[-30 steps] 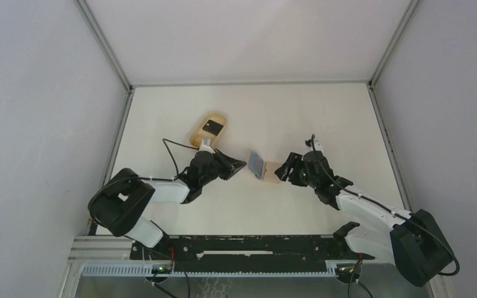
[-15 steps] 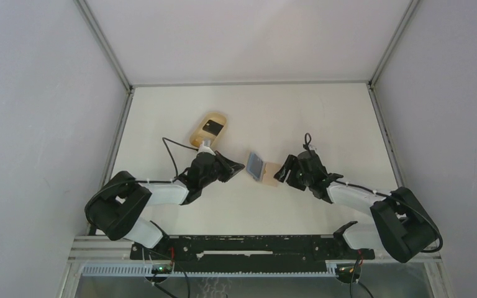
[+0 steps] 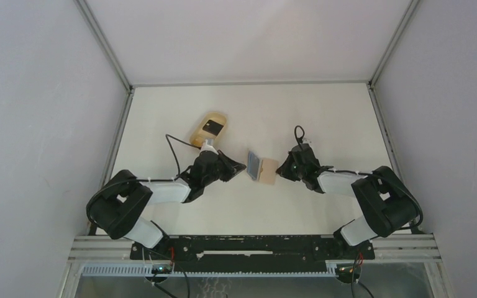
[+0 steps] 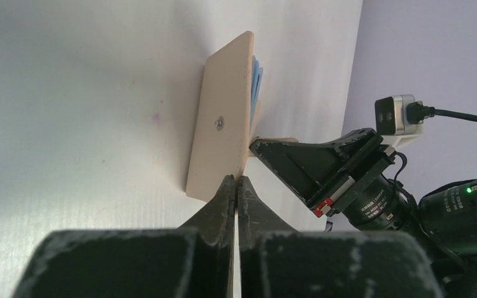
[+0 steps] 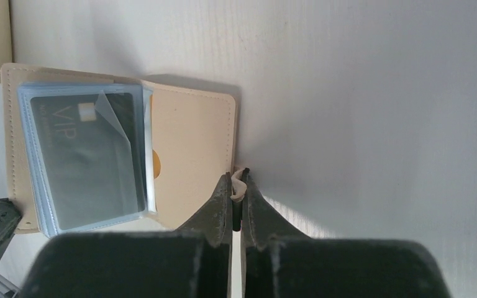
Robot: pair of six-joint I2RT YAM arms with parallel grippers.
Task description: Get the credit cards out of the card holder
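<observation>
I find the flat tan rectangular card holder [image 5: 192,155] lying open at the middle of the white table [image 3: 323,118], thin credit cards [image 5: 81,164] stacked in light blue sleeves in its raised left flap, the left gripper [image 4: 236,186] pinched on that flap's edge, the right gripper [image 5: 236,186] clamped on its small tan tab.

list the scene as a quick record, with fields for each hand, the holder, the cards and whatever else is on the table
left hand: shut, pinching the edge of the raised flap of the card holder
right hand: shut on the holder's small tab
card holder: open, one flap flat on the table, the other tilted up
credit cards: in the holder, in light blue sleeves; a dark one marked VIP shows on top
tray: oval, tan, beyond the left arm; a dark flat item in it, cannot tell what
</observation>
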